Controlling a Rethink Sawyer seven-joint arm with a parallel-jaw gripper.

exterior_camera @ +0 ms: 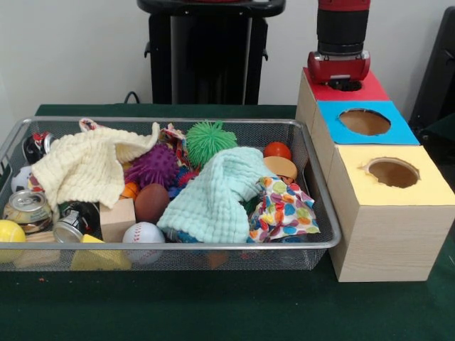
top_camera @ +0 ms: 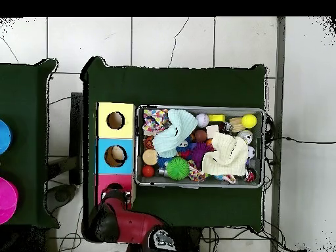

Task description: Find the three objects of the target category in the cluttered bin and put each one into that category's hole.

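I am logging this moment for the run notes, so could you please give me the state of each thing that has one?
pincer: over the red hole, fingers hidden
red hole: partly covered by the arm
blue hole: open
yellow hole: open
mesh bin: full of clutter
mint cloth: crumpled

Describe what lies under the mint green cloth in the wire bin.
The mint green waffle cloth drapes over a multicoloured polka-dot fabric at one edge; whatever lies beneath its middle is covered.

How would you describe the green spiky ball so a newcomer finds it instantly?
Start at the wire mesh bin on the dark green table. Go to its far wall, about midway along, just beyond the pale mint-green knitted cloth. The green spiky rubber ball sits there; the purple spiky ball beside it is the same shape, so go by colour.
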